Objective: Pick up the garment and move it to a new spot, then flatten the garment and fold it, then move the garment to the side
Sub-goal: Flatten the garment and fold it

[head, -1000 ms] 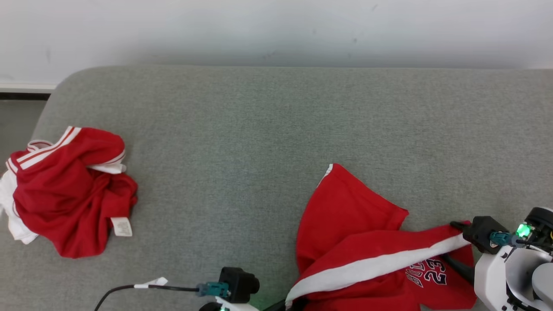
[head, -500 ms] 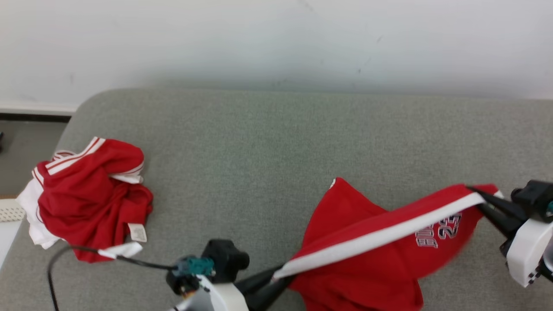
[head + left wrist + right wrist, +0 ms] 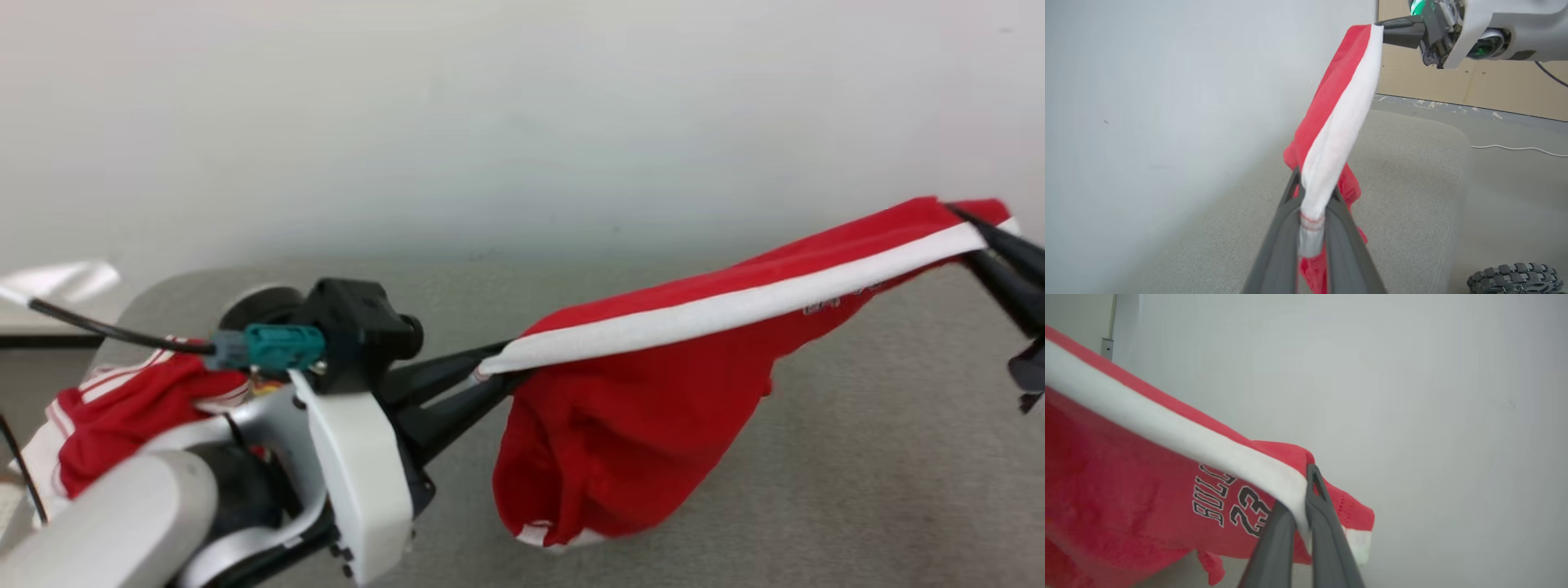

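the red garment (image 3: 637, 408) hangs above the grey cushion (image 3: 857, 457), stretched by its white band (image 3: 718, 314) between the left fingers (image 3: 1276, 249) and right fingers (image 3: 1327, 539), both pinched narrow on that band. it looks light, soft and floppy, so the band's ends seem the soundest hold; its belly sags toward the cushion. the cushion's middle lies open. a second red garment (image 3: 106, 416) crowds the cushion's left end, and a wall runs along its back edge.

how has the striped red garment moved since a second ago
Yes, upward: the striped red garment lay on the grey cushion then; now it hangs stretched between the left gripper and right gripper, raised above the cushion. The camera tilted too.
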### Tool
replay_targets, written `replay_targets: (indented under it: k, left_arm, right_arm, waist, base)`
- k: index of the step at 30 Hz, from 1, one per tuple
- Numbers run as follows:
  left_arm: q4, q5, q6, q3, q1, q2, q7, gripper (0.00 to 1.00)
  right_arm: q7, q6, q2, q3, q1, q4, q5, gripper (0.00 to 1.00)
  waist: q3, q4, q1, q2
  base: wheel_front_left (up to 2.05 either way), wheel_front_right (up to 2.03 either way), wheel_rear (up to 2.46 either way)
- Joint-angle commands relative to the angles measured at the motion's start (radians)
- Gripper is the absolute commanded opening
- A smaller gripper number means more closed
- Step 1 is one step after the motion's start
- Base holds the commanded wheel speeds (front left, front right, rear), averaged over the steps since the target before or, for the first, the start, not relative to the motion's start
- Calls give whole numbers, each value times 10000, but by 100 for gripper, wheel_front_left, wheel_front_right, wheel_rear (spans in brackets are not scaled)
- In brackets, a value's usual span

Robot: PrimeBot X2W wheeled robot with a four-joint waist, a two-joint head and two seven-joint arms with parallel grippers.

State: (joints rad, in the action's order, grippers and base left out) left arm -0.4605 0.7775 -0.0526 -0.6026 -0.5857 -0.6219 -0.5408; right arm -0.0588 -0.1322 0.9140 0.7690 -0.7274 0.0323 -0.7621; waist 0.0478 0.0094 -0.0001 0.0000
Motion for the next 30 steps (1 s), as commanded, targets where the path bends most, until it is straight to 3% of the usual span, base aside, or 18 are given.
replay_targets:
  k: [1,10,18,24,30]
  left_arm:
    - [-52,18,-42,48,-150,-143,-95,0]
    - [-1000,1280,41,647,-1067,-519,-1265,0]
    - [-736,1868,107,617,-1802,-330,-1930,0]
    - [1080,1264,-171,540,-3551,293,-1970,0]
    - [3914,-112,-558,311,-6192,1146,-1099,0]
  right_arm:
    - [47,30,135,-153,176,-102,-115,0]
    - [1383,30,815,-3311,1501,-2696,-598,0]
    - [2638,30,392,-4727,2299,-3895,-722,0]
    - [3192,30,-528,-4517,649,-3273,-426,0]
    - [3340,30,-1894,-3641,-2862,-1068,749,0]
  waist:
    - [214,-257,1,0]
    - [114,-978,1,0]
    - [-997,-1252,1,0]
    - [-3050,-1204,1,0]
    - [-4881,-1163,1,0]
  base:
    - [0,0,0]
    - [0,0,0]
    - [0,0,0]
    - [0,0,0]
    - [0,0,0]
